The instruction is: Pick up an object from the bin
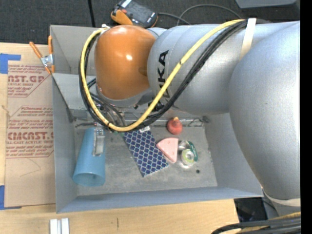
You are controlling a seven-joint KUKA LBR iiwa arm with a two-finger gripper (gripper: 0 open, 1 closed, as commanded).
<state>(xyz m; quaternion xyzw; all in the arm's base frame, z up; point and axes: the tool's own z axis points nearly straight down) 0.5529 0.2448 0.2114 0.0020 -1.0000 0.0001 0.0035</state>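
Seen from above: gripper (99, 141) low over a blue cup (89, 162) lying on its side by the left wall of the bin (65, 169); released or clenched, cannot tell. Bare floor between cup and patterned blue card (145, 152); beyond, pink wedge (168, 148), red knob (174, 126)

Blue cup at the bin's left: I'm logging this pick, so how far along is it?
Looks done: the approach. The gripper sits low over the blue cup, which lies on its side at the left of the bin.
In hand: nothing I can confirm; the cup rests on the floor.
Left: the grip and the lift out.
The patterned blue card and the pink wedge lie apart, to the cup's right.
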